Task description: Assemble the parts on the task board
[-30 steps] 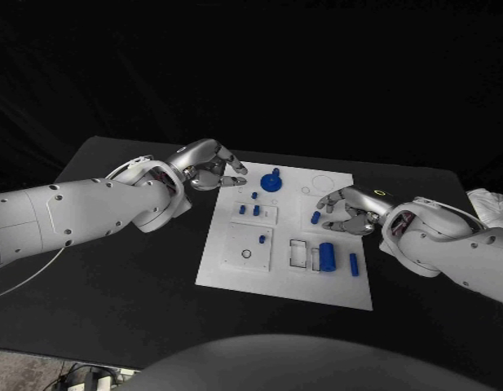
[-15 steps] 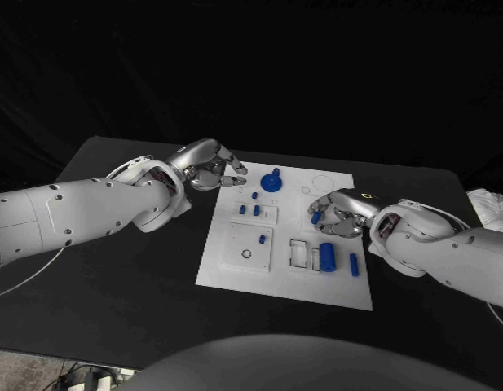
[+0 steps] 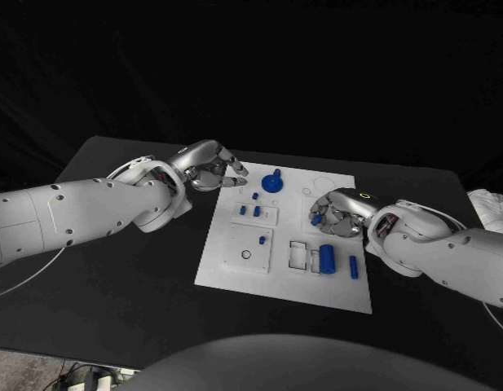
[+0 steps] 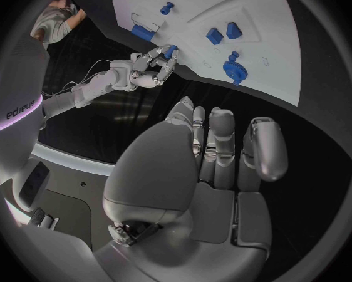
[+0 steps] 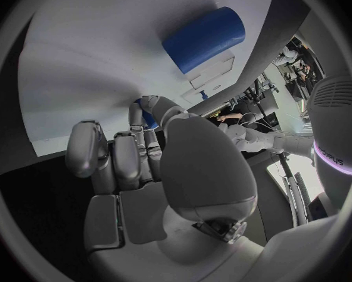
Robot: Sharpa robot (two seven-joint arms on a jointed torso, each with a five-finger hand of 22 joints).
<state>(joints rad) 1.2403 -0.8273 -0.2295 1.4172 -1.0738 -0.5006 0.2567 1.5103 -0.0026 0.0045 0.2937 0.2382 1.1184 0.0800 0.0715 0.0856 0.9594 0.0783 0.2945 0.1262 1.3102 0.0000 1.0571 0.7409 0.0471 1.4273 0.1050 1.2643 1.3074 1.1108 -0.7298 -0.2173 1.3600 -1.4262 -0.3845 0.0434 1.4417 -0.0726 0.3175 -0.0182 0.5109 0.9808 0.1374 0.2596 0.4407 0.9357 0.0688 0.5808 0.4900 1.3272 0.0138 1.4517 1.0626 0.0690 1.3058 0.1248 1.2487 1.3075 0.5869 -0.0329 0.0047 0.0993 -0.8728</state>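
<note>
Board lies white on the black table, long axis running near to far.

Right hand sits over the board's right edge, mid-length. Fingers curled in around a small blue peg, pinched at the fingertips; the peg's end shows at the hand's left side. Right wrist view: fingers bent toward the board surface, a bit of blue between thumb and finger, and a large blue cylinder lying just beyond on the white.

Left hand hovers at the board's far left corner, fingers curled in, nothing in them. Left wrist view: fingers lie together and hold nothing.

Parts on the board:
- blue round knob, far end, just right of the left hand
- two small blue blocks side by side, nearer than the knob, with a small peg just beyond them
- a large cylinder and a thinner pin at the near right, lying lengthwise
- a small blue stud standing in the near-left panel beside a dark ring
</note>
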